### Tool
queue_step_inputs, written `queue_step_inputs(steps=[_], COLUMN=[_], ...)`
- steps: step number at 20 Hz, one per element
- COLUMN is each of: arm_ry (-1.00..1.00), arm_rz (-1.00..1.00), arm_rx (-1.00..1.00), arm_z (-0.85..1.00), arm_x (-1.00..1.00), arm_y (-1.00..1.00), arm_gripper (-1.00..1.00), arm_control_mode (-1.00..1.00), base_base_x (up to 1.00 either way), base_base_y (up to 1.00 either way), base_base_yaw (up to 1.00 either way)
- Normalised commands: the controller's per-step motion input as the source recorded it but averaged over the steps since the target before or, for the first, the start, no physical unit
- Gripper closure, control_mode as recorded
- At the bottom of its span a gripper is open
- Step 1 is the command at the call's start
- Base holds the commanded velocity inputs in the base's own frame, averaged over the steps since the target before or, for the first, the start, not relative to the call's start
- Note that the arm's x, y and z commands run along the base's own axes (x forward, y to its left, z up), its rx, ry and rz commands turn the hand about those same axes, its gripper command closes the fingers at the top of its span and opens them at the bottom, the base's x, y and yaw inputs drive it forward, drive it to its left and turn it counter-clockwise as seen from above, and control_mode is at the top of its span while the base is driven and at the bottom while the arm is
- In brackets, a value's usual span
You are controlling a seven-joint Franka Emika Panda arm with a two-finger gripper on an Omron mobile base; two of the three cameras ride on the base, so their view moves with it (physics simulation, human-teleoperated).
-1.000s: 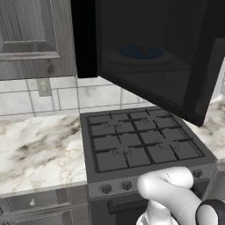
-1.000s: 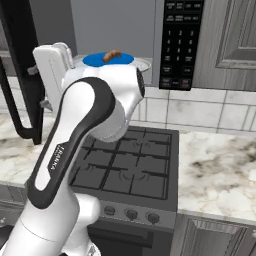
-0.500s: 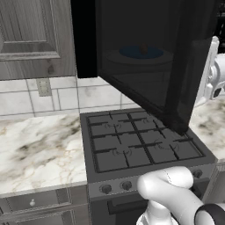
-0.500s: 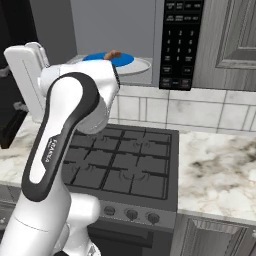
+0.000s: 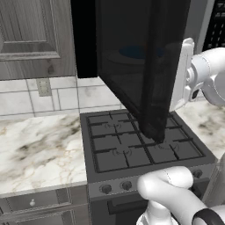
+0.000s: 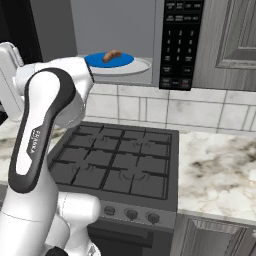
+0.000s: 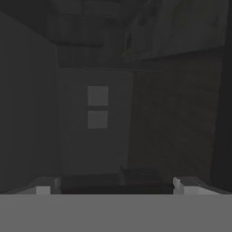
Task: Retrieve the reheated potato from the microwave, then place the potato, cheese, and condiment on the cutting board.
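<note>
A kitchen robot's arm presses against the swung-out door (image 5: 132, 66) of the microwave (image 6: 182, 45) mounted above a black gas stove (image 6: 120, 165), its gripper (image 7: 113, 186) hard up to the dark glass. In the hand view the two fingertips (image 7: 44, 188) stand spread wide apart with nothing between them; ahead of them the view is dim, showing faint wall tiles and two pale squares on a far wall, apparently seen through the door's glass.

The door stands wide, which is presumably why the hand sits at its edge: the cavity has to be clear before anything can be lifted out. The potato (image 6: 112, 54), a small brown lump, rests on a blue plate (image 6: 107, 60) on the pale turntable (image 6: 135, 67) inside the oven, well off to the side of the fingers and not in front of them, untouched.

With the fingers empty and the potato still inside, retrieval looks not yet begun. The hand would likely need to leave the door and turn toward the opening. The marble counter (image 5: 39, 154) lies on either side of the stove.
</note>
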Motion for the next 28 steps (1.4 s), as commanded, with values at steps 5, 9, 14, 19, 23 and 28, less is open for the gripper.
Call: queue_step_inputs(steps=[5,9,14,19,23,28], arm_ry=[-0.03,-0.08,-0.05,-0.02,0.0,0.0], arm_rz=[0.0,-0.03,-0.08,-0.09,-0.09,-0.07], arm_rx=[0.0,0.0,-0.01,-0.04,-0.15,-0.14], arm_z=[-0.05,-0.06,0.0,0.0,0.0,0.04], arm_x=[0.0,0.01,0.09,0.11,0.11,0.16], arm_y=[0.62,0.58,0.4,-0.01,-0.49,-0.6], arm_gripper=[-1.0,-1.0,-1.0,-1.0,-1.0,-1.0], arm_control_mode=[-1.0,-1.0,-1.0,-1.0,-1.0,-1.0], base_base_x=[0.0,0.0,0.0,0.0,0.0,0.0], base_base_y=[0.0,0.0,0.0,0.0,0.0,0.0], base_base_yaw=[0.0,0.0,0.0,0.0,0.0,0.0])
